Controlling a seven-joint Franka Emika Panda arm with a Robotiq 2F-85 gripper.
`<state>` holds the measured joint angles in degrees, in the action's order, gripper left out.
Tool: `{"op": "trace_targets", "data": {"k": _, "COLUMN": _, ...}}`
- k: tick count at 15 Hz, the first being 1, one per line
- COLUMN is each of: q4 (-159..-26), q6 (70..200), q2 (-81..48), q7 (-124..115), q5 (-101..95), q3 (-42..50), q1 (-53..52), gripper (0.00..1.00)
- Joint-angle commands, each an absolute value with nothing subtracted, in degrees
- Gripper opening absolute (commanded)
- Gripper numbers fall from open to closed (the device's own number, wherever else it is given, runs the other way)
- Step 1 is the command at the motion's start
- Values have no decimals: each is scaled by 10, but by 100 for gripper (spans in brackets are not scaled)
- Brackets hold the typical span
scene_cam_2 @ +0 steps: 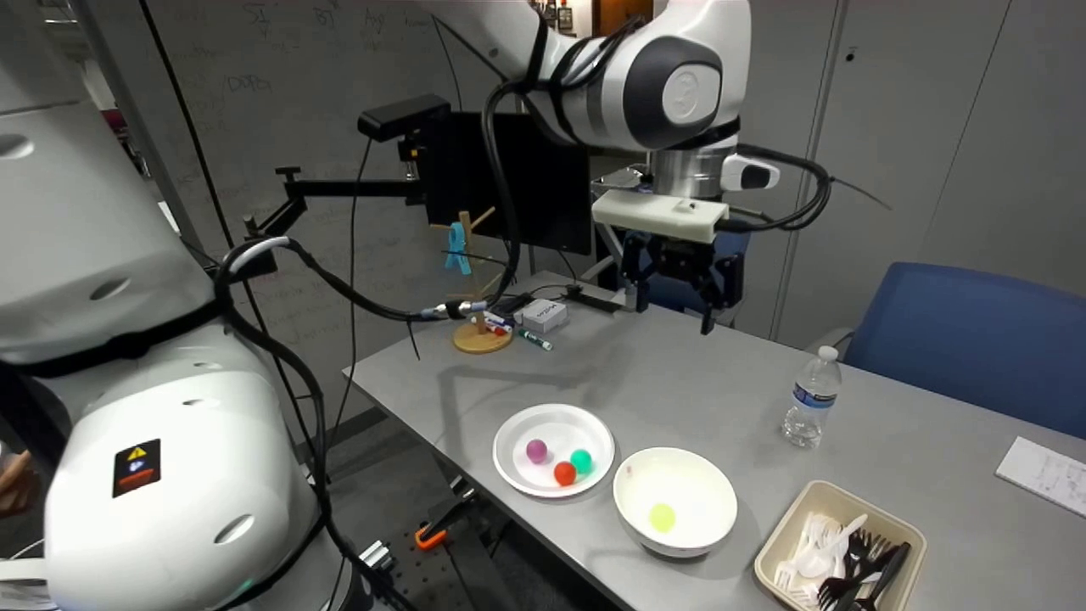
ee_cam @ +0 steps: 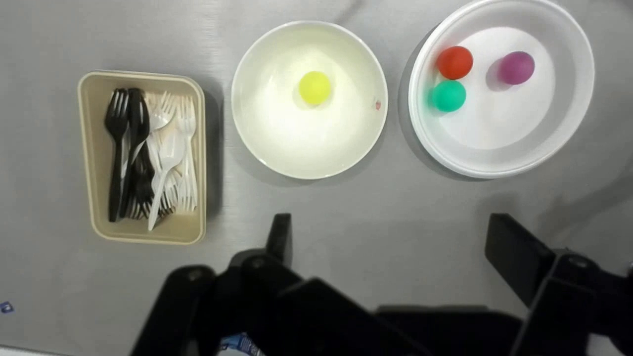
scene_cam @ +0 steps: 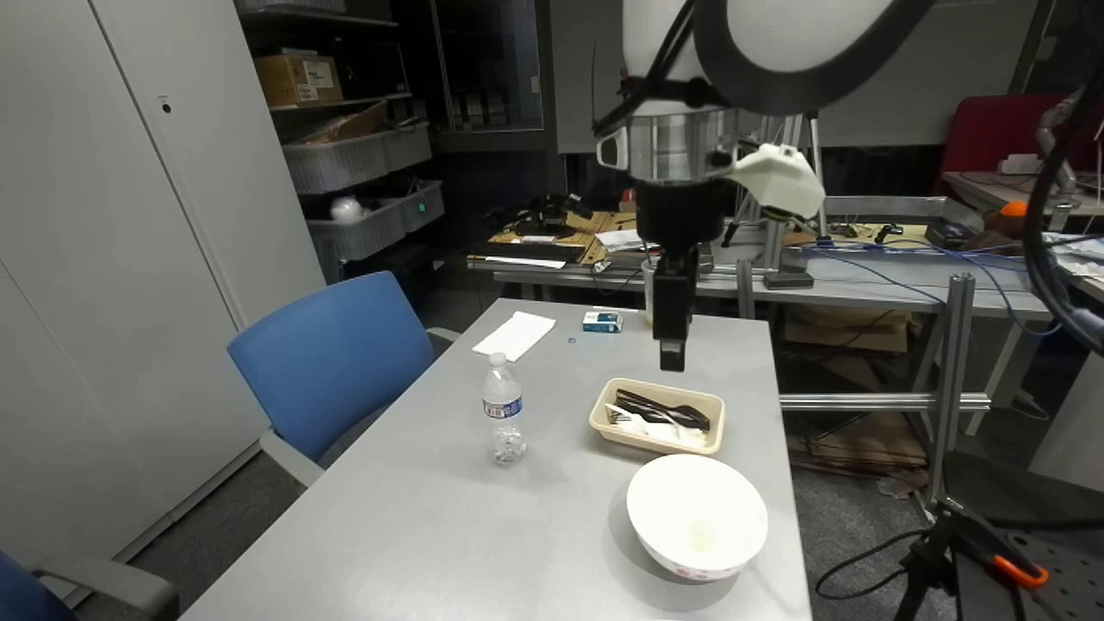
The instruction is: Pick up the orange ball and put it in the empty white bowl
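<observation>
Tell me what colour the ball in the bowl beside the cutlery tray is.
Yellow. The wrist view shows the ball best, inside the white bowl.

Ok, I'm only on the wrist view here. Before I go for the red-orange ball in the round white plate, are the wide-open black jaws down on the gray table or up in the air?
Observer: Up in the air. In an exterior view the black jaws hang above the flat gray table, their tips clear of it.
Operator: And a scrap of blue print shows at my bottom edge, partly hidden. What's it on?
Observer: Most likely the clear plastic water bottle; both exterior views show it standing upright on the table.
</observation>
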<state>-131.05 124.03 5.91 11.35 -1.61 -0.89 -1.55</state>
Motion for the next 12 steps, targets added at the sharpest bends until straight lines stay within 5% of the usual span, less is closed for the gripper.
{"op": "trace_targets", "data": {"k": 1, "q4": -1379, "q6": 1321, "q2": 70, "q7": 93, "q5": -1, "q3": -19, "q1": -27, "gripper": 100}}
{"op": "trace_targets", "data": {"k": 12, "q4": -1409, "q6": 1344, "q2": 53, "q7": 98, "q5": -16, "q3": -29, "q1": -35, "gripper": 100}}
